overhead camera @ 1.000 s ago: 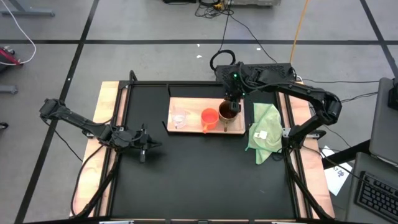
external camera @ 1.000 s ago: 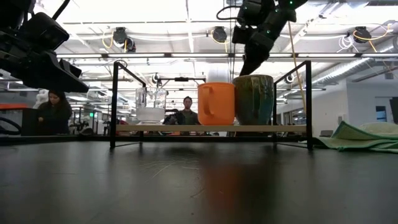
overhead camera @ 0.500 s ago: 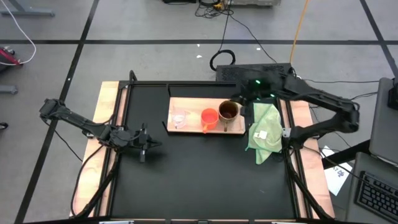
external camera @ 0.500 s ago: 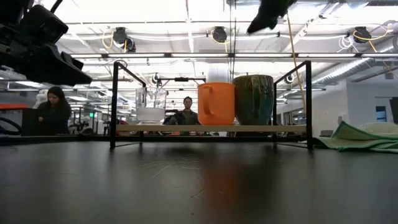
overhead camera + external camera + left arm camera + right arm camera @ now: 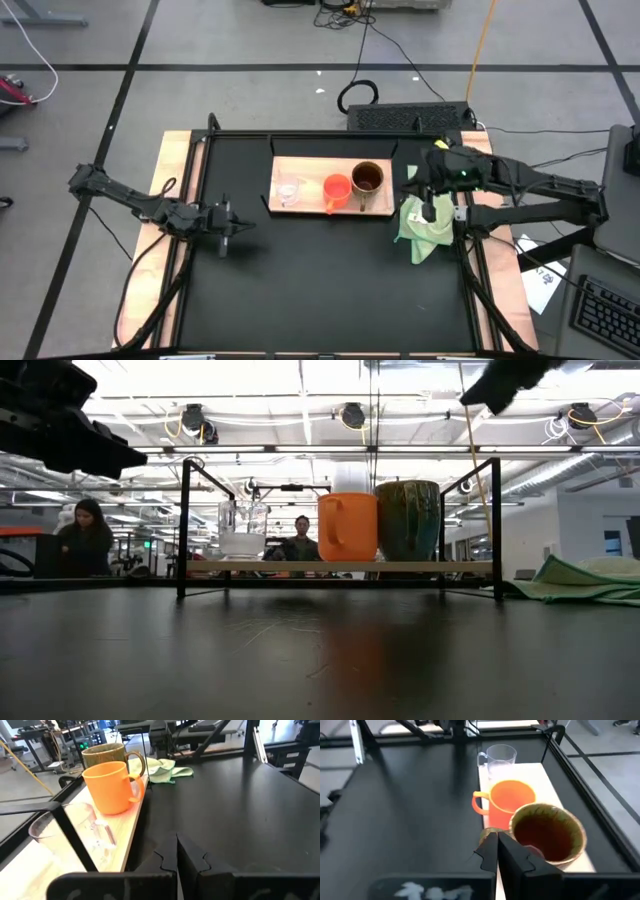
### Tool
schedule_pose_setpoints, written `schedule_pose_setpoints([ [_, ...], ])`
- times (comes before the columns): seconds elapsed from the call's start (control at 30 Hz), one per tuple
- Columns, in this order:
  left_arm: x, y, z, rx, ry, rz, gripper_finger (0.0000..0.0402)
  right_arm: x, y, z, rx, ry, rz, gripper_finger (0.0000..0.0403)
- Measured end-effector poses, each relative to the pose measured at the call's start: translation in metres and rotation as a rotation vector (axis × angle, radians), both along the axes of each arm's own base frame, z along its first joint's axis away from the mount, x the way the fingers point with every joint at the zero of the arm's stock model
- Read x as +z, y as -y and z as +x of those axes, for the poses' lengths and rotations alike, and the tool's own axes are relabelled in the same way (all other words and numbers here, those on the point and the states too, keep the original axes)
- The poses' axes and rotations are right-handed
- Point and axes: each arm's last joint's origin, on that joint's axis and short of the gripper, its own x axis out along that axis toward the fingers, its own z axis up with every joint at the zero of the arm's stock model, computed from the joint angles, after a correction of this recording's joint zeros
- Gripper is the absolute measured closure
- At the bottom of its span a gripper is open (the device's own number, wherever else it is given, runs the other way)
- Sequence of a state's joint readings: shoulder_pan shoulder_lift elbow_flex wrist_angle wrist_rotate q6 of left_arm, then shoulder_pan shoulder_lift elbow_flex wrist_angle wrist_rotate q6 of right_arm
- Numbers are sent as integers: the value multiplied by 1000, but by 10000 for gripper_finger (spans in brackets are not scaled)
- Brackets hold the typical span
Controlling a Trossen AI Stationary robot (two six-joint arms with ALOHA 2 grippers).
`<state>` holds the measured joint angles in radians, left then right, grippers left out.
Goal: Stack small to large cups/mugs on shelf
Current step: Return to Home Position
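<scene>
Three cups stand upright in a row on the light-wood shelf [image 5: 300, 167] [image 5: 340, 566]. The clear glass cup [image 5: 289, 190] [image 5: 497, 756] is toward the table's left. The orange handled cup [image 5: 337, 188] [image 5: 348, 527] is in the middle. The brown handled mug [image 5: 368, 178] [image 5: 547, 832] is toward the right. My right gripper [image 5: 428, 205] [image 5: 497, 851] is shut and empty, in the air to the right of the shelf, over the green cloth. My left gripper [image 5: 226, 220] [image 5: 176, 856] is shut and empty over the table's left part.
A crumpled light green cloth [image 5: 425, 222] [image 5: 580, 580] lies on the table right of the shelf, under my right gripper. A black metal frame [image 5: 184, 525] runs round the table and stands at the shelf's ends. The dark tabletop [image 5: 320, 290] stretches along the near side. People sit in the room beyond.
My right gripper has risen from just over the brown mug and swung toward the table's right and near side; it now hangs over the green cloth. My left gripper has lifted a little. The three cups have stayed where they were.
</scene>
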<state>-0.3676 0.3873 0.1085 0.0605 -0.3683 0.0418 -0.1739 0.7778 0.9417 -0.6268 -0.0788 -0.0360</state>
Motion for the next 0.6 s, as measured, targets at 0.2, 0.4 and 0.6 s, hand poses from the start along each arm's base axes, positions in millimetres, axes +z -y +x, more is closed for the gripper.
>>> schedule_pose_setpoints([
  [0.2, 3, -3, -8, -2, 29, -9, 401, -29, -10, -18, 19, 116, 50, 402],
  [0.4, 4, -5, -13, 6, 44, -5, 401, -56, -19, -27, 56, 184, 98, 403],
  [0.6, 2, -8, -19, 52, 26, -16, 401, -81, -24, -28, 87, 212, 134, 403],
])
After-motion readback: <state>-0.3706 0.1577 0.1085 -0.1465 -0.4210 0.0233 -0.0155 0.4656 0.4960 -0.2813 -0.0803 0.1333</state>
